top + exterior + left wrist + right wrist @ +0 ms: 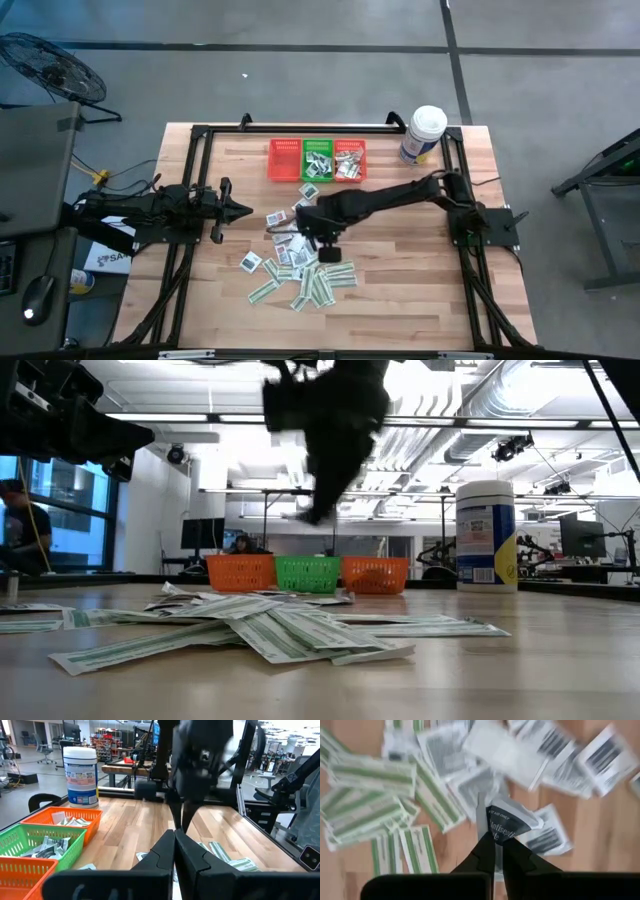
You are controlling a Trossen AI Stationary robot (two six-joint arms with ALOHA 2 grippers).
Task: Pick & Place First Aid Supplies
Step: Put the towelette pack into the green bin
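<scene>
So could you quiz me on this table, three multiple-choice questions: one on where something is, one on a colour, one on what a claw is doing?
1. Where does the white tub stand?
A. beside the baskets at the table's back edge
B. on the packet pile
C. in a basket

2. What colour is the middle basket?
A. blue
B. green
C. yellow

3. What is the right gripper doing?
A. resting open on the table
B. pinching a packet
C. holding the tub

Answers: 1 A, the tub stands right of the baskets. 2 B, orange baskets flank it. 3 B, its fingers are shut on a dark-printed packet above the pile.
</scene>
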